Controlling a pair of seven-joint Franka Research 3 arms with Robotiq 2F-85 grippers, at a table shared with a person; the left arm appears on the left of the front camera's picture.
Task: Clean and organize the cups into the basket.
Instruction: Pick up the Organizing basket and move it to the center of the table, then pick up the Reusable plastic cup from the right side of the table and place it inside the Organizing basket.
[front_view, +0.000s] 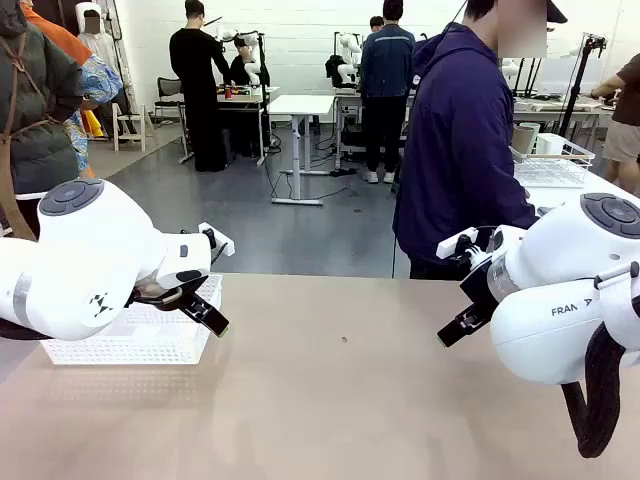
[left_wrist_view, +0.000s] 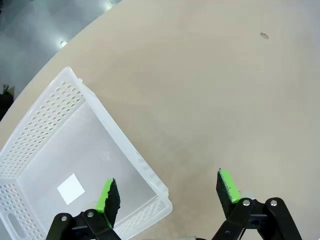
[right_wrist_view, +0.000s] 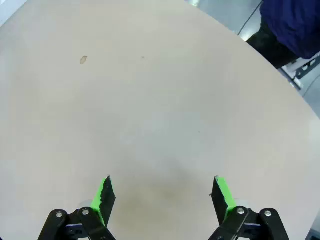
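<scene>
The white basket (left_wrist_view: 40, 120) rests flat on the table (front_view: 330, 400), its floor bare but for a square white sticker, so it looks ready for filling. The left gripper (left_wrist_view: 167, 187) hangs over one corner of the basket, jaws wide and holding nothing, probably parked there so a cup can go straight in. Well to the right of the basket the right gripper (right_wrist_view: 162, 190) hovers above bare tabletop, equally wide and empty. A person (front_view: 460, 150) stands beyond the basket, to its right

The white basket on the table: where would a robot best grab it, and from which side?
Probably from above, pinching the thin upright long wall of the basket, one finger inside, one outside. It sits flat and open-topped, partly below the open left pincer.
</scene>
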